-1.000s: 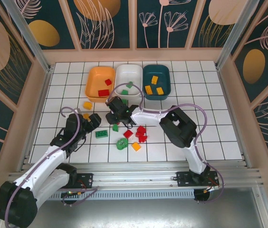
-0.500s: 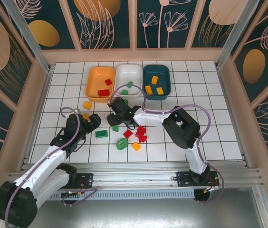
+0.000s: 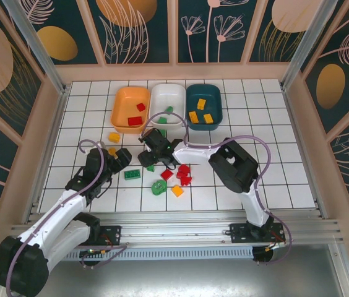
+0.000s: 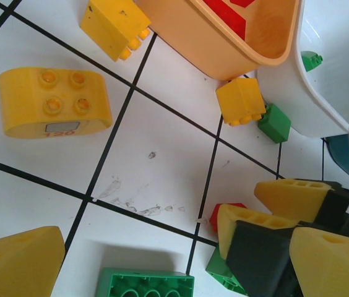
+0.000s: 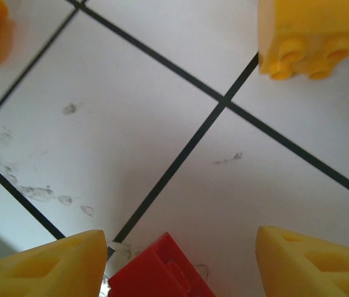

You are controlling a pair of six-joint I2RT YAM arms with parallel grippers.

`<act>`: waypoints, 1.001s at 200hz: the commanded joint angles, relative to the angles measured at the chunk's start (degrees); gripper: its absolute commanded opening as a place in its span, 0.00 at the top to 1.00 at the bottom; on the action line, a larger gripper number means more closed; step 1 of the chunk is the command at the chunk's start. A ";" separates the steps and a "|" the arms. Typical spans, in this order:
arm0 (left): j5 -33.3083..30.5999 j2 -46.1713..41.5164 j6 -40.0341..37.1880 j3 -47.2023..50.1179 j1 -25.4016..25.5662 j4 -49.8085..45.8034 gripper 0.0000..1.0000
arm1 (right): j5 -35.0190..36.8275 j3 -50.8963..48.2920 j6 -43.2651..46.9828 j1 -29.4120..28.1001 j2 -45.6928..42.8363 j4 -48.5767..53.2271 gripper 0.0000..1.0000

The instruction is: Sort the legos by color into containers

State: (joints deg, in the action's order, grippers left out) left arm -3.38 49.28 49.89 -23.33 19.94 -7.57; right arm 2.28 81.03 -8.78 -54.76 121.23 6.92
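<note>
- The surface (image 3: 273, 161) is white square tile with thin black grid lines. Faint grey smudges (image 4: 134, 204) mark one tile in the left wrist view.
- Back wall (image 3: 211, 31) — dark teal panels with peach flower and leaf drawings, framed in pale wood.
- The side walls (image 3: 1, 99) carry the same pattern.
- Metal posts (image 3: 35, 43) slant at the back corners.
- An aluminium rail (image 3: 174, 230) runs along the near edge.

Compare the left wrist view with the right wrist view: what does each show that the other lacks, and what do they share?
Extra in the left wrist view: the orange bin holding red bricks, the white bin, a rounded yellow brick, a green brick, and the left arm's own fingers, spread wide.
Extra in the right wrist view: a close look at the right arm's fingers standing apart on either side of a red brick.
Shared: the white tiled table, those right fingers, the red brick, and probably one small yellow brick.
</note>
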 commanded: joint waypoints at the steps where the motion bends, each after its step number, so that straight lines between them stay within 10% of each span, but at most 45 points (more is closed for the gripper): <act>1: 0.79 0.77 1.00 0.04 -0.17 0.78 0.06 | 0.17 0.87 2.03 -0.05 1.48 1.64 0.34; 138: 1.01 2.31 1.26 -0.02 -0.17 1.95 0.06 | -0.53 -0.67 -3.00 4.23 -0.13 -0.03 0.69; 200: 2.00 2.58 0.85 -0.46 -0.12 2.08 0.06 | 4.00 -3.03 -4.44 3.97 -6.56 1.51 0.48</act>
State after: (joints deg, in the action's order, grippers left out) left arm -2.59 51.77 50.70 -23.33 19.94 -6.61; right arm 2.22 80.44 -11.07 -50.50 121.23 6.87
